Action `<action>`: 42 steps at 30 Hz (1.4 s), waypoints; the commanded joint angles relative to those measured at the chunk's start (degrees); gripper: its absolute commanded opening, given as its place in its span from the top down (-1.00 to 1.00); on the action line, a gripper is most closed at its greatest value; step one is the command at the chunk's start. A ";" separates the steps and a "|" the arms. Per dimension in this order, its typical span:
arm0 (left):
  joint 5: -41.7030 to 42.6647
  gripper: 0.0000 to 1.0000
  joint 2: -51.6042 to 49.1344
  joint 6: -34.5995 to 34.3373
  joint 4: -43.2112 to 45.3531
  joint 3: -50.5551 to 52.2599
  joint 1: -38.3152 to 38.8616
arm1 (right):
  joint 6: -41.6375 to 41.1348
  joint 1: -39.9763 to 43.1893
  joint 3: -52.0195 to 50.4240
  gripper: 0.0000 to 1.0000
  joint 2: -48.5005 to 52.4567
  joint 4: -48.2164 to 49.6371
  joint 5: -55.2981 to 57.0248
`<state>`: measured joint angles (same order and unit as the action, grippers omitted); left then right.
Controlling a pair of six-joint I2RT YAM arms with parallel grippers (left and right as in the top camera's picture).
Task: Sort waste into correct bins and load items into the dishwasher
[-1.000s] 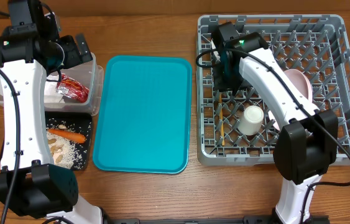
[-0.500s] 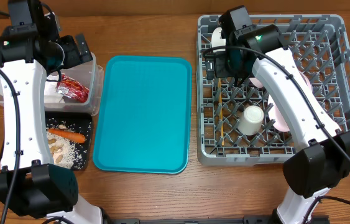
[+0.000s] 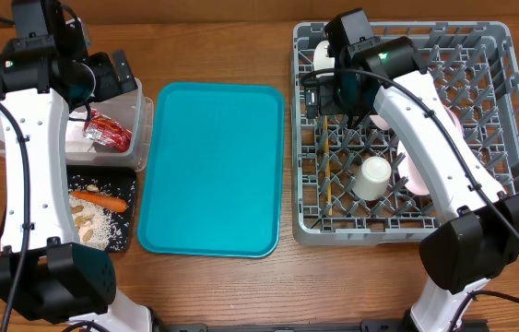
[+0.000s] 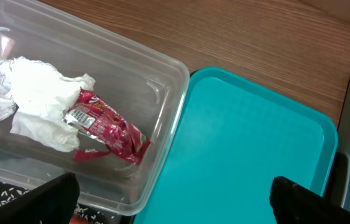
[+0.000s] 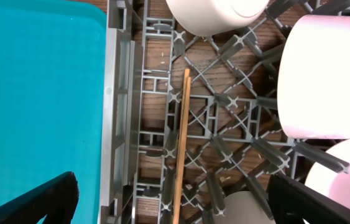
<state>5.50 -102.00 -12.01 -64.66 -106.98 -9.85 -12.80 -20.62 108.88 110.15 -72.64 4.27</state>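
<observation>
The teal tray (image 3: 211,166) lies bare in the middle of the table, the widest open room between the two arms. Its 9 o'clock edge runs just beside the clear tub (image 3: 144,101) and the black tray (image 3: 130,184); its 3 o'clock edge sits close to the wall of the grey dish rack (image 3: 517,138).

The left arm reaches toward 12 o'clock over the tub. The left gripper (image 4: 178,199) hangs above the tub's rim with its fingers spread wide and nothing between them. In the tub lie the white napkin (image 4: 38,99) and, touching it, the red wrapper (image 4: 109,130). The black tray holds the carrot (image 3: 102,198), peanuts (image 3: 82,214) and rice (image 3: 100,229).

The right arm bends toward 11 o'clock across the rack. The right gripper (image 5: 178,202) points down over the rack's 9 o'clock side, fingers wide apart and holding nothing. Below it the chopsticks (image 5: 181,149) lie flat on the grid floor, along the wall. A white bowl (image 5: 215,14), a pink bowl (image 5: 327,78) and the cup (image 3: 372,177) stand among the pegs.
</observation>
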 commanded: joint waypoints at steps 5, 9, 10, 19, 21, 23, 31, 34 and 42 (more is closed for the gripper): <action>-0.39 -1.00 1.18 -0.39 0.17 -1.14 0.13 | 0.59 0.02 1.01 -1.00 -4.72 2.73 -0.76; -0.39 -1.00 1.18 -0.42 0.17 -1.14 0.13 | 0.61 0.02 1.01 -1.00 -9.99 10.82 -3.15; -0.39 -1.00 1.18 -0.42 0.17 -1.14 0.13 | 0.61 0.02 1.01 -1.00 -11.69 13.09 -3.10; -0.39 -1.00 1.18 -0.42 0.17 -1.14 0.13 | 5.14 0.13 0.87 -1.00 -27.63 17.14 -0.68; -0.39 -1.00 1.18 -0.42 0.17 -1.14 0.13 | 5.64 0.15 0.04 -1.00 -31.65 16.26 0.66; -0.39 -1.00 1.18 -0.39 0.17 -1.14 0.13 | 5.66 0.15 -1.84 -1.00 -35.76 15.87 2.38; -0.39 -1.00 1.18 -0.39 0.17 -1.14 0.13 | 5.29 4.92 -20.50 -1.00 -54.64 21.31 2.34; -0.39 -1.00 1.18 -0.42 0.17 -1.14 0.13 | 5.31 8.90 -32.50 -1.00 -62.40 28.59 -0.39; -0.39 -1.00 1.18 -0.39 0.17 -1.14 0.13 | 3.91 13.77 -70.31 -1.00 -85.90 53.24 -2.05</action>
<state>5.32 -102.00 -12.01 -64.66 -107.00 -9.85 -7.84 -7.99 49.19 31.24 -24.47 3.29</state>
